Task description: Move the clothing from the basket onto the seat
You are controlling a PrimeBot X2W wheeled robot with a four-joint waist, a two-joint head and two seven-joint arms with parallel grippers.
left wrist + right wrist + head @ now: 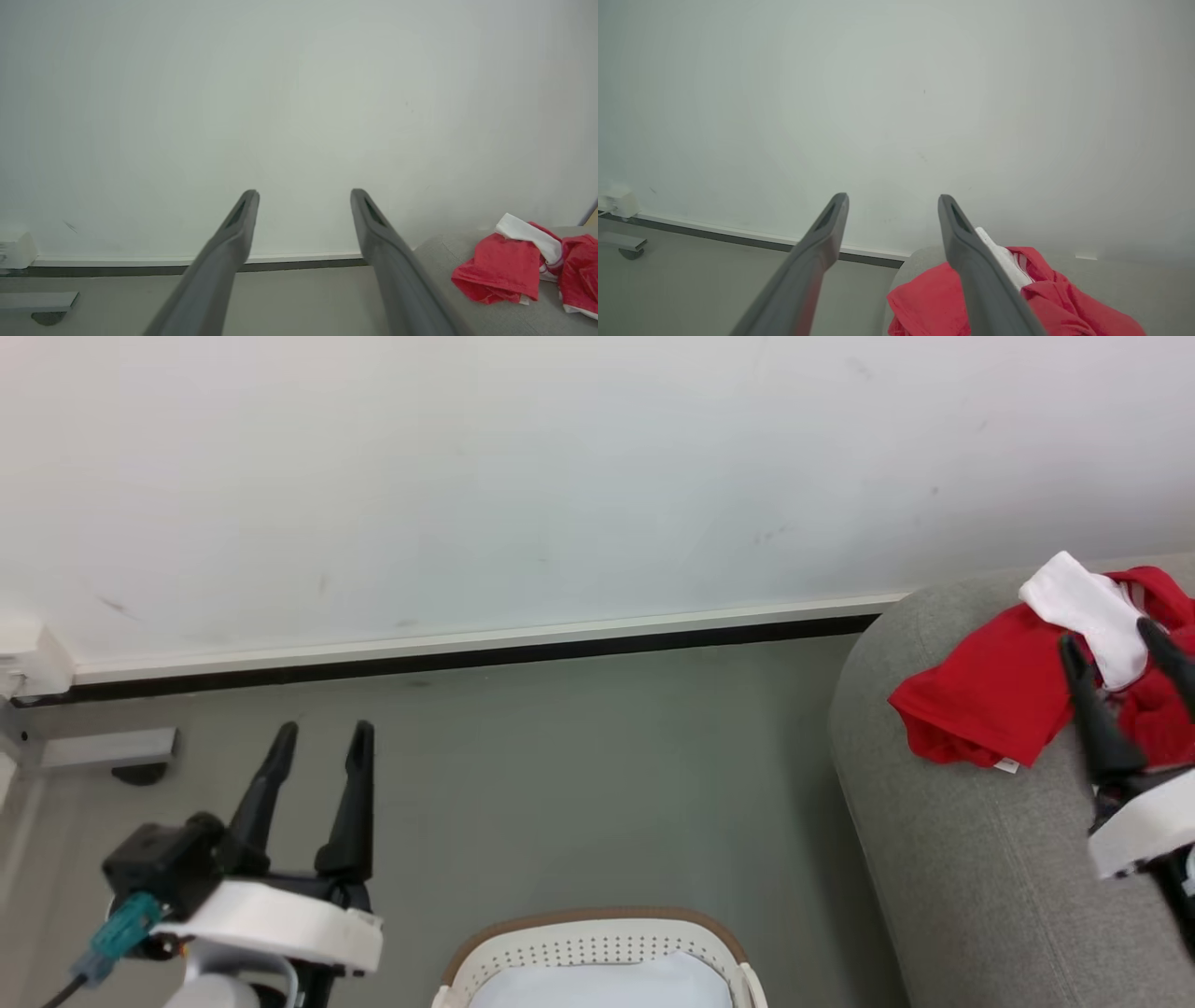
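The red and white garments lie in a crumpled heap on the rounded top of the light grey sofa, at about 3 o'clock in the head view. A white sleeve is folded over the red fabric at the top of the heap. The white perforated laundry basket stands on the grey floor at 6 o'clock. Its tan-brown rim is partly cut off by the bottom edge, and the part of its inside that shows is white lining. It is just beside the sofa's curved end, at the sofa's 8 o'clock.

The right end effector is at 3 o'clock in the head view, over the garments, with its two dark fingers spread and the white sleeve showing between them. Whether the fingers touch the cloth cannot be told. In the right wrist view the right end effector is wide apart with nothing pinched. The garments lie at 5 o'clock behind its right-hand finger, on the sofa.

The left end effector is at 8 o'clock in the head view, above the floor and well apart from the basket and sofa. Its fingers are spread and hold nothing. The left wrist view shows the left end effector facing the pale wall, with the garments on the sofa at 4 o'clock.

A dark skirting strip runs along the foot of the wall.
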